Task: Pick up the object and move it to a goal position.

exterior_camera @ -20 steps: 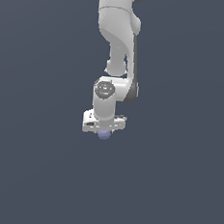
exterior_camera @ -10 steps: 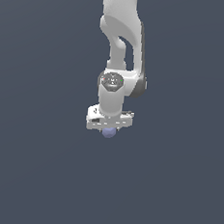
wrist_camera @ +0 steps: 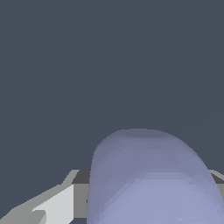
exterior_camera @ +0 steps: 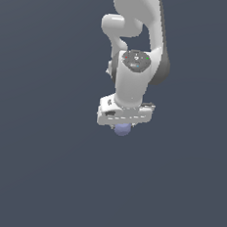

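Observation:
The object [exterior_camera: 122,129] is a small pale periwinkle-blue rounded blob. In the exterior view it peeks out just below the white hand of my gripper [exterior_camera: 122,127], which hides most of it along with the fingers. In the wrist view the object [wrist_camera: 153,179] fills the near part of the picture, close to the camera, with a grey and white finger [wrist_camera: 52,205] beside it. My gripper is shut on the object and holds it above the dark floor.
A plain dark blue-grey floor [exterior_camera: 40,177] spreads all around. The white arm [exterior_camera: 137,39] rises from the gripper toward the upper edge of the exterior view. No goal marker shows.
The arm has swung toward the exterior view's right with the object still in the gripper, and the hand now sits slightly higher in the picture.

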`<action>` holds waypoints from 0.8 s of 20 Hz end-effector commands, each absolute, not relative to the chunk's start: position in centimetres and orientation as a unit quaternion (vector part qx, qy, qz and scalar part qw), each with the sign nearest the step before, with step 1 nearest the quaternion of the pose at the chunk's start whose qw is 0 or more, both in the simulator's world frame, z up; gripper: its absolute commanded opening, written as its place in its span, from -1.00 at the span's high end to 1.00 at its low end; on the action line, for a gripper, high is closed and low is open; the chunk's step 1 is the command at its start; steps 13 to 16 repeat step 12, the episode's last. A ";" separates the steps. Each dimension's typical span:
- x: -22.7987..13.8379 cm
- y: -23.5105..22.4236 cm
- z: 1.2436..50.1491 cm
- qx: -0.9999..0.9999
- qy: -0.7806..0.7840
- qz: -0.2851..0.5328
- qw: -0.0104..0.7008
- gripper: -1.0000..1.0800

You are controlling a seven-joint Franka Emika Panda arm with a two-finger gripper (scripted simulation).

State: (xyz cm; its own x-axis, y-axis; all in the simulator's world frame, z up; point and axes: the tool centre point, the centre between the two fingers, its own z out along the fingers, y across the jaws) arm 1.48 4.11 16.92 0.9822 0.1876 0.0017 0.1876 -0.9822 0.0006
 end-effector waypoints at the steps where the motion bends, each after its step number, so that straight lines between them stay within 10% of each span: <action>1: 1.9 5.0 18.6 0.996 0.094 0.000 0.000 1.00; 16: 2.8 6.7 21.4 0.996 0.094 0.000 0.000 1.00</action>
